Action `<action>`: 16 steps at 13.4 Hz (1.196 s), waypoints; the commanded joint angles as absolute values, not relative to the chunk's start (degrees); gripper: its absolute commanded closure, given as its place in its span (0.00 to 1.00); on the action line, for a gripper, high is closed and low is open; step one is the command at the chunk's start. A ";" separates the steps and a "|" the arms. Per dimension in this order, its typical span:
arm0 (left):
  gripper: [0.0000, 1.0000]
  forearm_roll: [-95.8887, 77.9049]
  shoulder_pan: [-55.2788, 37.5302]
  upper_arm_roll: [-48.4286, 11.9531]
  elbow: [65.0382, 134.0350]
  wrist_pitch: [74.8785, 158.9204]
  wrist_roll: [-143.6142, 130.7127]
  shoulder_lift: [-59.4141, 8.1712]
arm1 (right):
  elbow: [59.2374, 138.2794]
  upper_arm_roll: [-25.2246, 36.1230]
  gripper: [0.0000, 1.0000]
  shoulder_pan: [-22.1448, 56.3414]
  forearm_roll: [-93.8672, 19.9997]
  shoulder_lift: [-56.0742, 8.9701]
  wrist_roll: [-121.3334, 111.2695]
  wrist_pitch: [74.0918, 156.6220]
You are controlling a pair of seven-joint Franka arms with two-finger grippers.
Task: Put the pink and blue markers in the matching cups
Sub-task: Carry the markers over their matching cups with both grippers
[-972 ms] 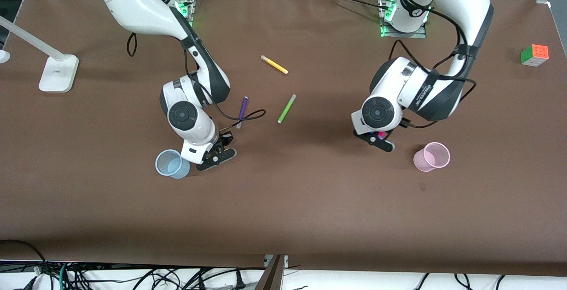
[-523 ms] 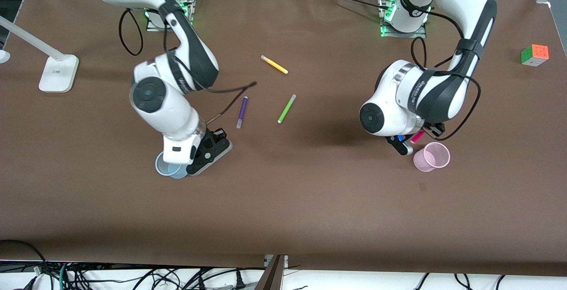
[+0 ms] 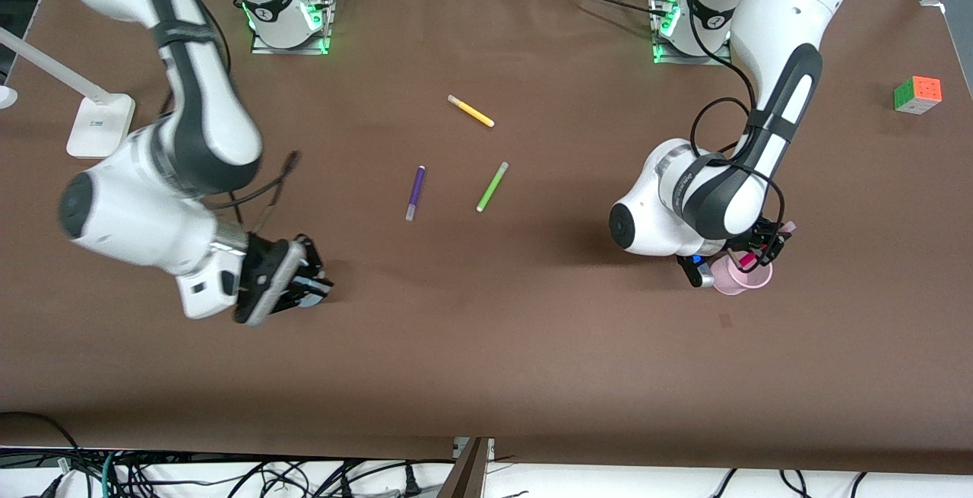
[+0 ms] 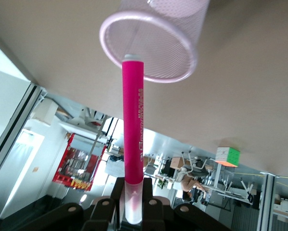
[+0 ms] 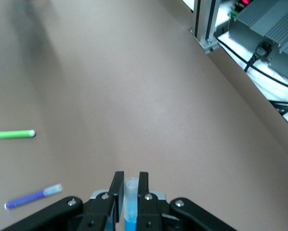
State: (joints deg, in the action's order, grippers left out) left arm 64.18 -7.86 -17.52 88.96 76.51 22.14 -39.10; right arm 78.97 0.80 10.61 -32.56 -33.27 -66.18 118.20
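Since half a second ago the right arm has swung out toward its own end of the bench and tipped over, and the left arm has carried its pen on until it sits above the pink cup.

The white lamp base (image 3: 99, 125) stands well apart from the right claw (image 3: 304, 285), toward the robots' bases. That claw is clenched on the blue marker (image 5: 130, 204), with the pen's pale cap end poking out between the fingers (image 5: 116, 185). It hangs tilted over the spot where the blue cup (image 3: 310, 299) stands. Only a pale sliver of the cup shows under it, so I cannot tell whether the pen is lined up with the mouth.

Three loose pens lie between the two claws and nearer the bases than either. The purple pen (image 3: 414, 192) is closest to the right claw. The yellow pen (image 3: 471, 111) lies farthest up the bench, and the green pen (image 3: 492, 187) is just beside the purple one.

The left claw (image 3: 764, 247) is clamped on the pale cap end of the pink marker (image 3: 749, 258). It holds the pen over the pink cup (image 3: 730, 285). In the left wrist view the marker's free tip (image 4: 133, 120) sits over the cup's mouth, close to the rim (image 4: 182, 72).

A colour cube (image 3: 917, 94) rests well apart from this claw, at the left arm's end of the bench.
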 commanded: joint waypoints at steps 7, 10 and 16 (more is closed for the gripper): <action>0.00 66.36 -8.96 -16.52 87.54 75.85 22.59 -41.75 | 81.03 0.00 1.00 5.71 -43.15 -36.65 -85.33 116.72; 0.00 66.27 -9.05 -16.52 87.45 75.76 20.40 -41.66 | 82.00 0.00 1.00 4.84 -45.16 -37.44 -89.46 117.16; 0.00 54.47 -8.61 -17.05 83.53 75.50 12.42 -38.59 | 81.39 0.09 0.00 4.83 -44.40 -35.78 -74.31 116.63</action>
